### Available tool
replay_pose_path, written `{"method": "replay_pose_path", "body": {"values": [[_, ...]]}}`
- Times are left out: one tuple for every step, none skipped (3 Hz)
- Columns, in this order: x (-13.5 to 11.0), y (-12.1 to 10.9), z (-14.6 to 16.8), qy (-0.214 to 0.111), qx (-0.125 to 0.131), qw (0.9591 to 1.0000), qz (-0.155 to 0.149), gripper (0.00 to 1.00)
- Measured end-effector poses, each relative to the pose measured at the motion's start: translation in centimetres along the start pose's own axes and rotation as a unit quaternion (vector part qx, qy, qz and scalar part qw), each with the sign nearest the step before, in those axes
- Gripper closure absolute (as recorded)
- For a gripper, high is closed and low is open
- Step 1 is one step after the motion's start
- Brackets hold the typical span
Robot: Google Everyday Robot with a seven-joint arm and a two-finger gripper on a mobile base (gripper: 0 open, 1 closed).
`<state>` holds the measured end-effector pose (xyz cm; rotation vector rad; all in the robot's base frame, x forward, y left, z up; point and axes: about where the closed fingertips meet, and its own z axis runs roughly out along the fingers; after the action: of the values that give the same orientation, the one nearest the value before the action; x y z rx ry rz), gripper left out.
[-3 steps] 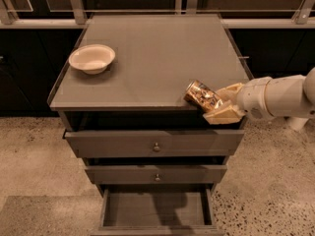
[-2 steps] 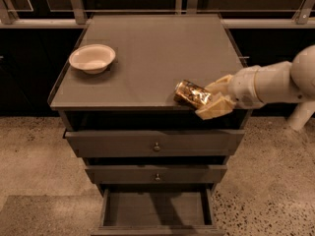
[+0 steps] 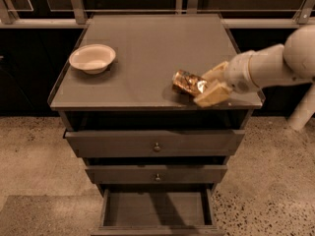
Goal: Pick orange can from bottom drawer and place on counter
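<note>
Filling mid-view, the counter (image 3: 147, 53) has the drawer (image 3: 156, 211) pulled out below its front edge. A bowl (image 3: 92, 58) sits at its left rear. At its front right, the gripper (image 3: 202, 85) is clamped around the can (image 3: 187, 81).

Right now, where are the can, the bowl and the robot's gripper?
can (image 3: 186, 82): camera view, its shiny side.
bowl (image 3: 92, 58): camera view, its inside.
gripper (image 3: 201, 88): camera view, between its fingertips, at the can's right end.
</note>
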<state>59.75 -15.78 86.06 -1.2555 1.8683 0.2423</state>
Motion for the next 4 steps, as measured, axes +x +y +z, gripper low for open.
{"method": "replay_pose_path", "body": {"values": [[-4.1,-4.6,-1.0,0.01,0.023,0.9991,-0.034,1.0],[-4.0,-4.5,-0.9,0.01,0.022,0.9991,-0.034,1.0],[-2.0,-3.3,0.9,0.008,0.009,0.9999,-0.012,1.0],[-1.7,-3.1,1.1,0.009,0.007,0.9999,-0.01,0.84]]}}
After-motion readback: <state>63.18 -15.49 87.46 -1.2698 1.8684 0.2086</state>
